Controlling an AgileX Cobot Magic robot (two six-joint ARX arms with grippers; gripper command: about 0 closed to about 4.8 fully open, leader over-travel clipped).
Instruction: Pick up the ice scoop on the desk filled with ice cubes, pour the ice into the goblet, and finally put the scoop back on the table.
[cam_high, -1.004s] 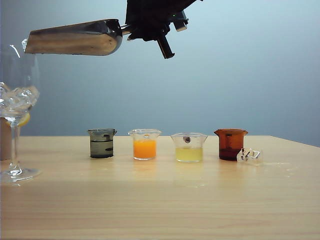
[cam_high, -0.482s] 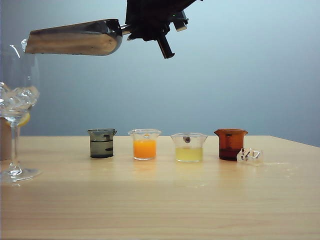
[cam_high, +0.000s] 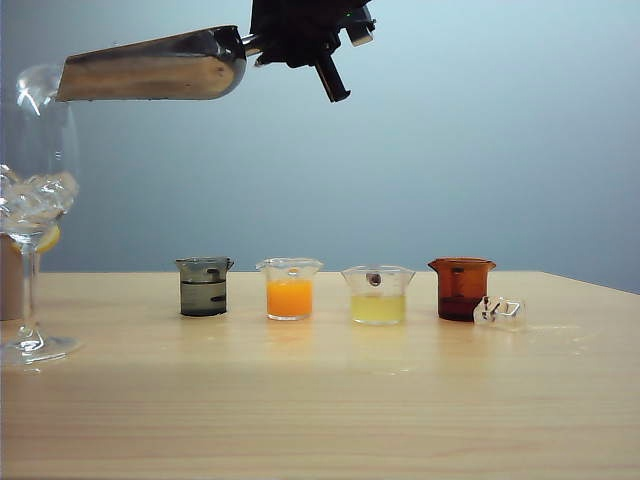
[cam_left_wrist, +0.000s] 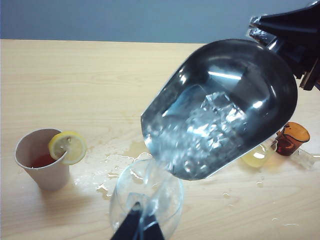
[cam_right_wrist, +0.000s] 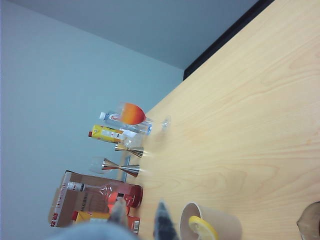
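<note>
With the right gripper (cam_high: 300, 45) clenched on the ice scoop (cam_high: 150, 68) handle, keep the spout at 12 o'clock above the goblet (cam_high: 35, 200). Tilt slowly so the ice cubes (cam_left_wrist: 210, 125) slide in. The left gripper (cam_left_wrist: 137, 227) sits by the goblet; it is shut and empty.

No legible text. Print on brown box (cam_right_wrist: 75, 197), red bottle (cam_right_wrist: 122, 196) and yellow carton (cam_right_wrist: 106, 134) beside it too small to read; dark beaker (cam_high: 204, 286) graduation marks unreadable

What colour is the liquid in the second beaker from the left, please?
Orange, clearest in the exterior view: beaker.
</note>
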